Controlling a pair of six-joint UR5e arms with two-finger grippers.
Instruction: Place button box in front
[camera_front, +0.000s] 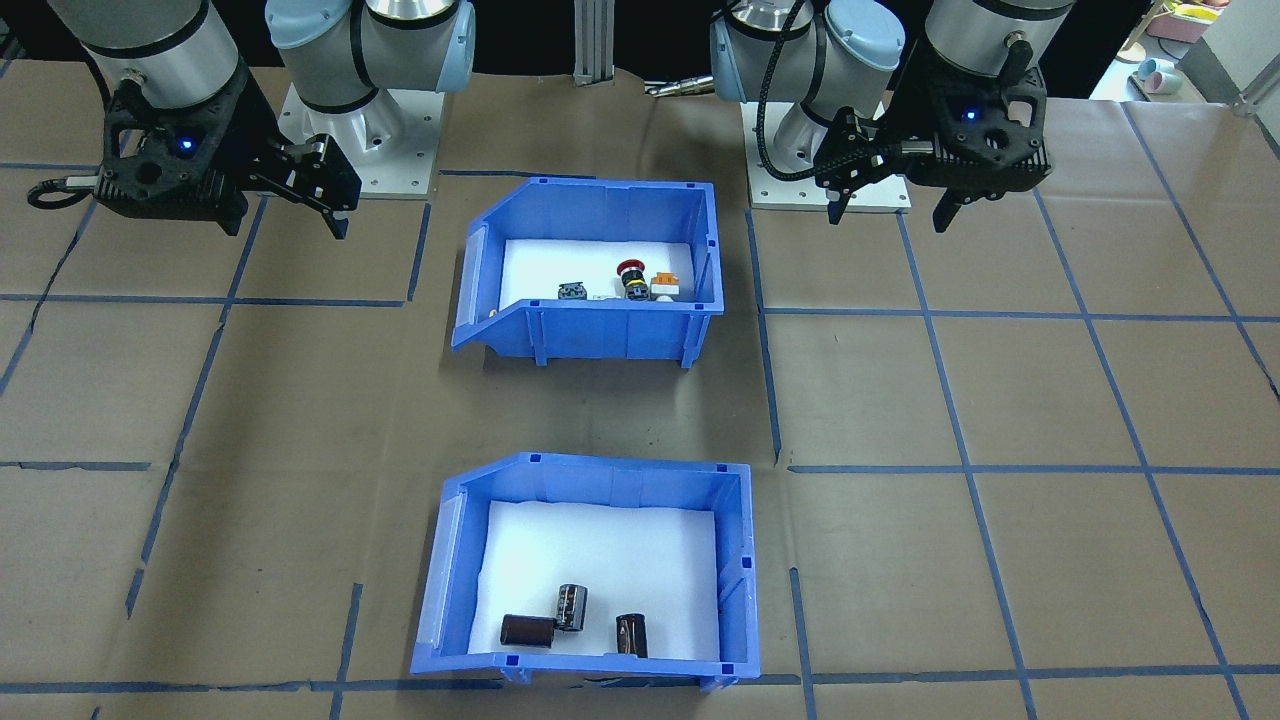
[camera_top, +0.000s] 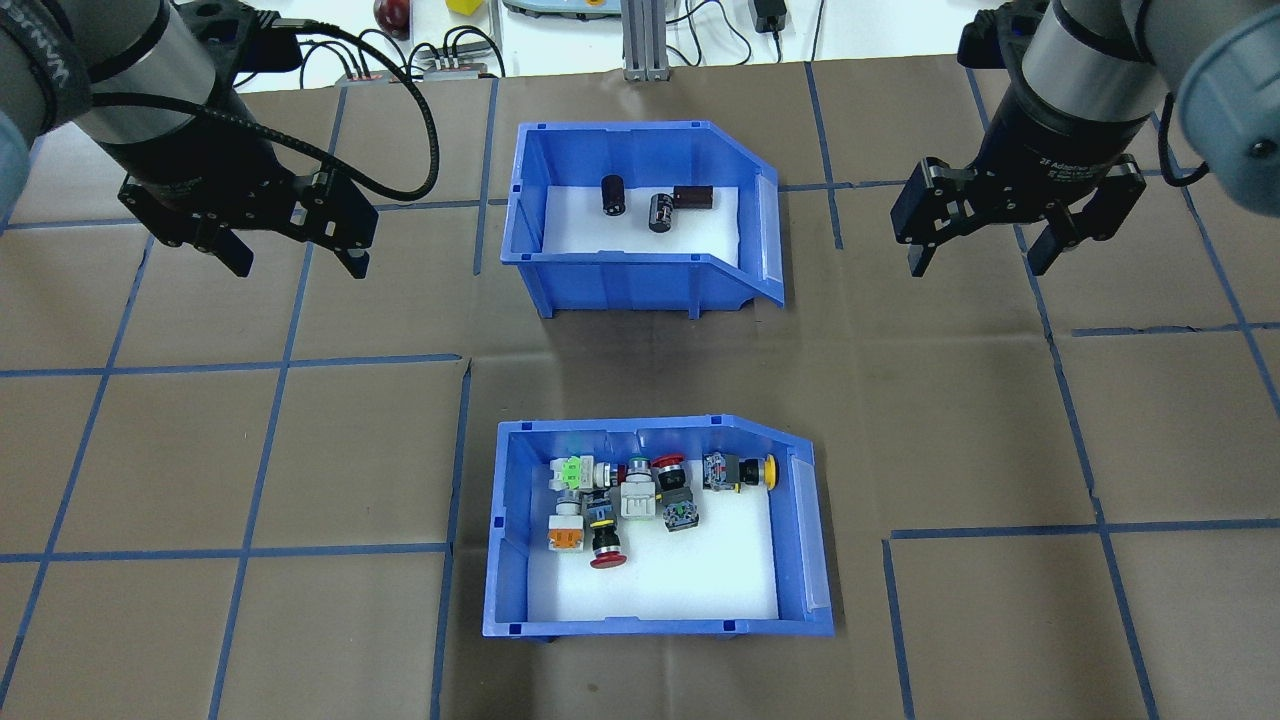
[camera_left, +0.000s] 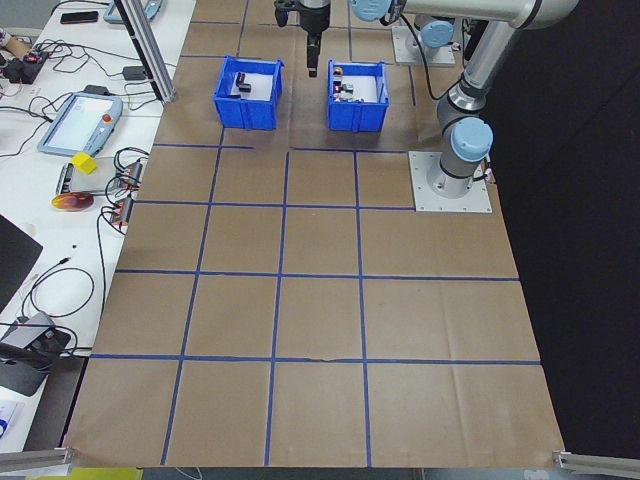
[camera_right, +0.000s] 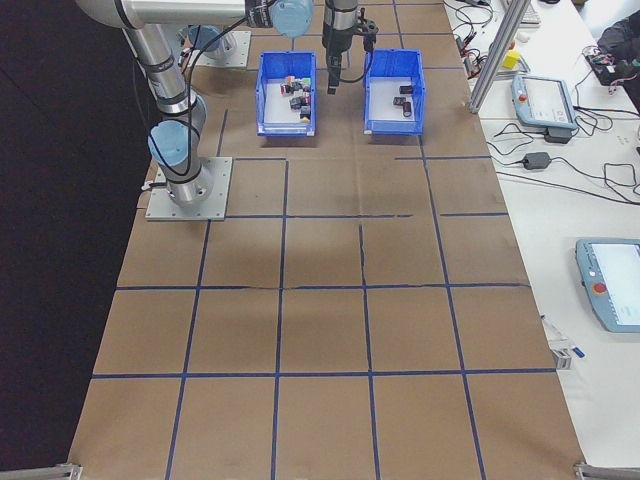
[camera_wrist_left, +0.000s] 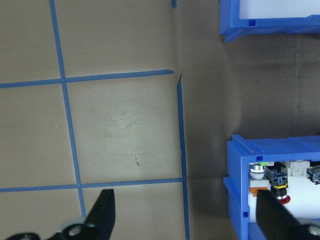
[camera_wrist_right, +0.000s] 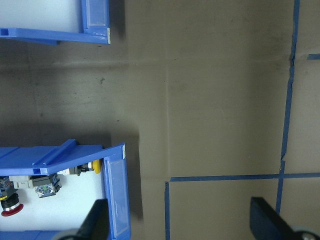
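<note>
a: starting at the left of the overhead view, what is the left end effector (camera_top: 295, 258) doing?

b: it hangs above the brown paper-covered desk (camera_top: 300, 450), fingers spread wide, gripping nothing and touching nothing. a black cable loops off its wrist.

a: and where is the button box (camera_top: 655, 525) from there?

b: toward the middle and nearer the robot, well apart from it. the left wrist view catches only one blue corner of it at the lower right, with a few switches showing.

a: what does the box look like?

b: a blue plastic bin with a white foam floor and its low, open front facing the robot's right. the switches are bunched along its far side: a green one, an orange one, two red mushroom heads, a yellow cap close to the open front, plus some grey and white bodies.

a: anything past it?

b: the other blue bin (camera_top: 640, 225), same shape, sits farther from the robot, directly beyond the button box with a strip of bare paper between them. it holds three dark cylinders (camera_top: 655, 203) on white foam.

a: and on the right?

b: the right end effector (camera_top: 985, 262) hovers over the desk, released, fingers wide apart and empty. the button box lies well apart from it, inward and nearer the robot; its wrist view shows the box's open front at lower left.
</note>
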